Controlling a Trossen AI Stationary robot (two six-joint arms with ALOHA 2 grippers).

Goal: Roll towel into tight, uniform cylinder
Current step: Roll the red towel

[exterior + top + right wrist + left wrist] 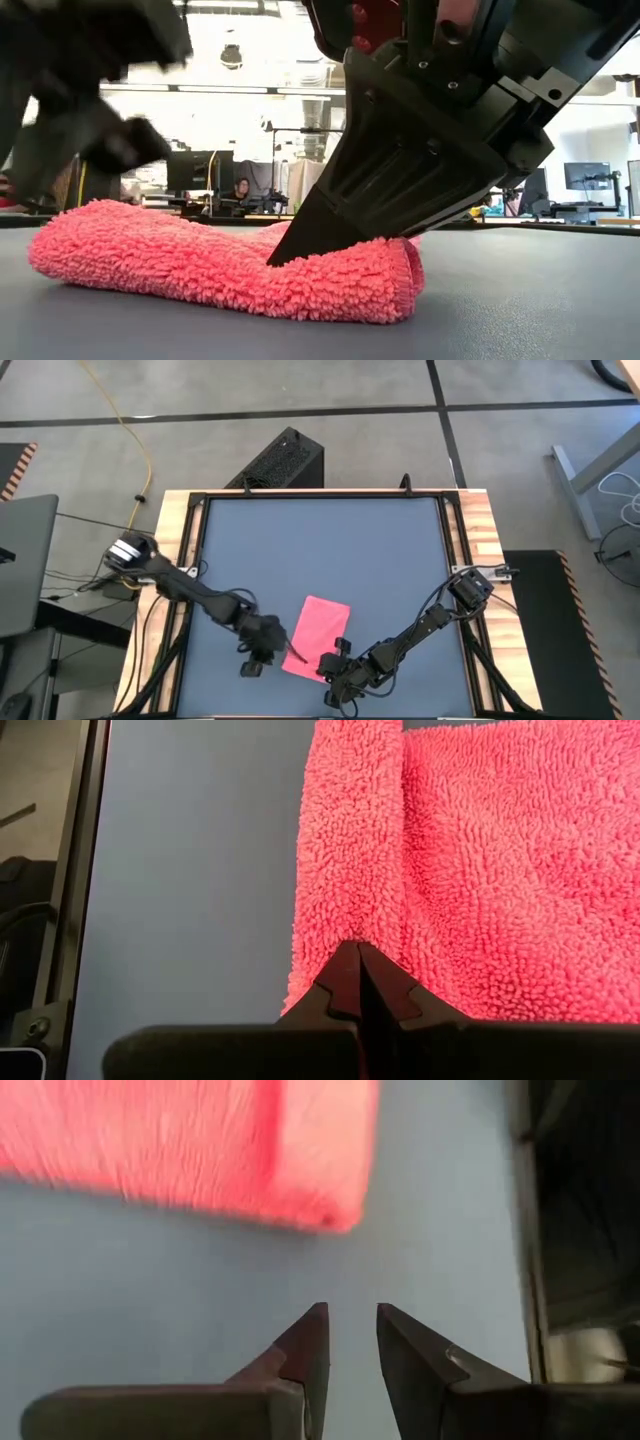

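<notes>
The small bright pink terry-cloth towel [318, 634] lies on the dark grey tabletop [320, 550] near its front edge, between the 2 arms. In the high view its long axis runs on a slant, from the near-left corner up toward the far-right.

The right tool [360, 960] sits at the towel's near end. In the right wrist view its 2 fingers are pressed together, tips meeting on the edge of a folded or partly turned-over strip of pile; it appears to be pinching that edge. In the low view this tool leans down onto the cloth, and the towel there is already doubled into a thick lip.

The left tool [350, 1335] is just beside the towel's left side, not touching it. Its fingers stand a narrow gap apart and hold nothing; bare tabletop lies between them and the nearest towel corner.

My judgement: the coming move turns on rolling along the long axis, away from the pinched near end, so the roll must travel up-slant toward the far-right end. The right arm is the one engaged; the left is near enough to steady the side edge.

Nothing else lies on the tabletop in the way. The wooden frame [172, 540] borders it, well apart from the towel.
</notes>
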